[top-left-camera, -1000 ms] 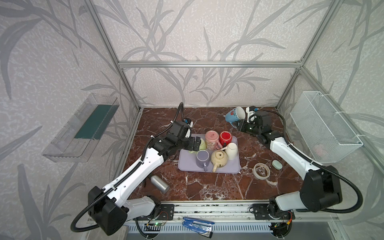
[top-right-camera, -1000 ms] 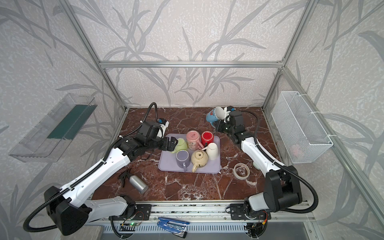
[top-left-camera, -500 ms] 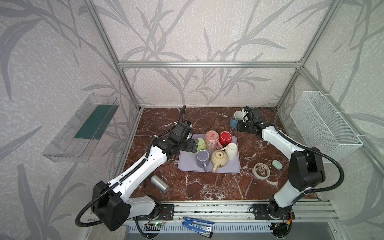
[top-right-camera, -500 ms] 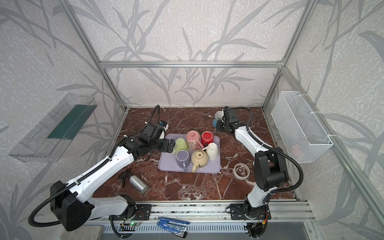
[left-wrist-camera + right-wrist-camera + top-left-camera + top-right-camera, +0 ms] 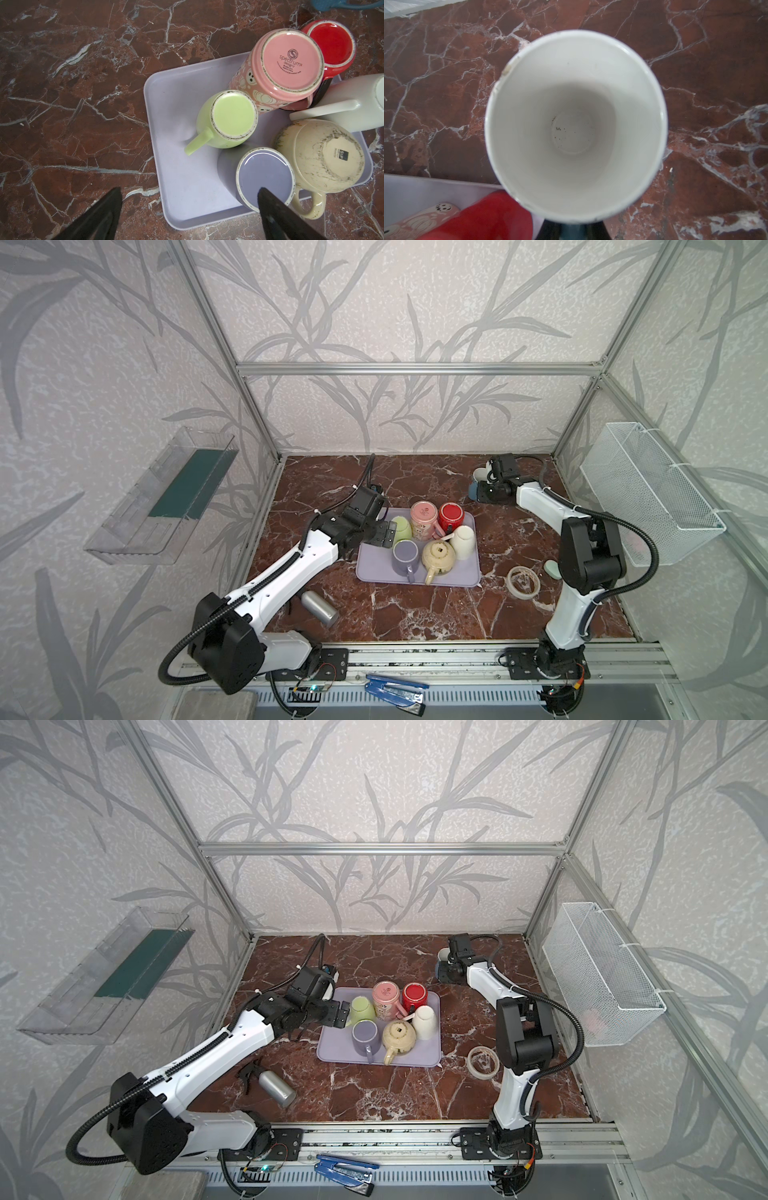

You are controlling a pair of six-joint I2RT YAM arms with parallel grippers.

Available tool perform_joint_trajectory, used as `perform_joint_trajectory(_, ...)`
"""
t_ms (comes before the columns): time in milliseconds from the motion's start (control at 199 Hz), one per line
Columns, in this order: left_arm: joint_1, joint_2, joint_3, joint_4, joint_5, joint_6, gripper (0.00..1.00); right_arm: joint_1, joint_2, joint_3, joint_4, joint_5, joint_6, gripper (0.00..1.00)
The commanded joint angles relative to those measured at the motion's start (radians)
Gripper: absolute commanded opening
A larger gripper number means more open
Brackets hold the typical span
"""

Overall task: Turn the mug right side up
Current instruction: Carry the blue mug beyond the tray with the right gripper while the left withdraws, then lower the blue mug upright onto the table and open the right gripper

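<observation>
A: Top view?
B: Blue ceramic mug with white inside (image 5: 473, 491) at back right of red marble desk (image 5: 415, 614), long axis vertical, mouth up.
A: Left wrist?
B: Left claw (image 5: 190, 188) spread wide above lilac plastic tray (image 5: 176, 104).
A: Right wrist?
B: Right claw (image 5: 572, 232) clamps mug handle; mouth faces camera.

A silver can (image 5: 319, 605) is lying on its side at the near left of the marble table (image 5: 415, 614), and a tape roll (image 5: 523, 593) is lying flat at the near right beside a lavender tray (image 5: 374, 568). A white wire basket (image 5: 648, 493) is hanging on the right wall, a clear shelf (image 5: 166, 497) on the left.
</observation>
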Motion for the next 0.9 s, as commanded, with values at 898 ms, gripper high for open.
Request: perform_joint_trajectory(898, 0.035, 0.029, -0.042, 0.031, 0.008, 0.004, 0.98, -0.010, 0.117, 0.135, -0.004, 0.108, -0.115, 0.22)
